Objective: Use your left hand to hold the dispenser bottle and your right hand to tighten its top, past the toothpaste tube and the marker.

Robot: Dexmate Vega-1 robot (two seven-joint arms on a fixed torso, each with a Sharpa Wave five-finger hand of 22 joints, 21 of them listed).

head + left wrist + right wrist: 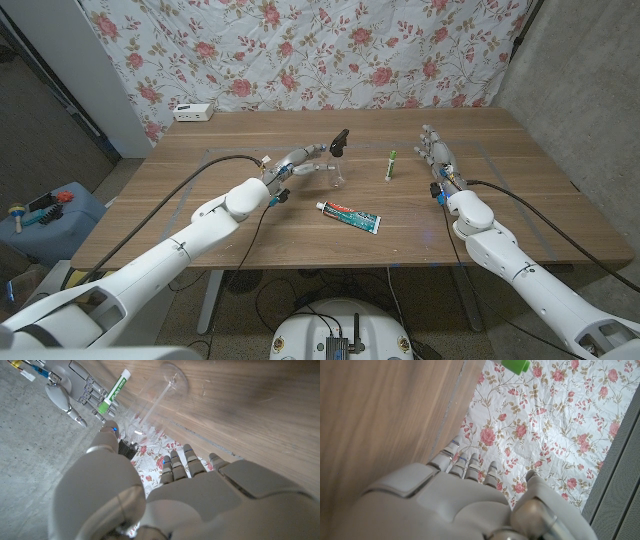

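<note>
The clear dispenser bottle with a black pump top stands upright near the table's middle. My left hand reaches to it from the left. In the left wrist view the bottle and its black top sit between my thumb and fingers, with a gap on the finger side and no grip showing. The green marker lies right of the bottle. The toothpaste tube lies nearer me. My right hand stands right of the marker, fingers straight, holding nothing.
A white box sits at the table's far left edge. A blue container stands on the floor to the left. A floral curtain hangs behind the table. The marker's green cap appears beyond my right hand's fingers.
</note>
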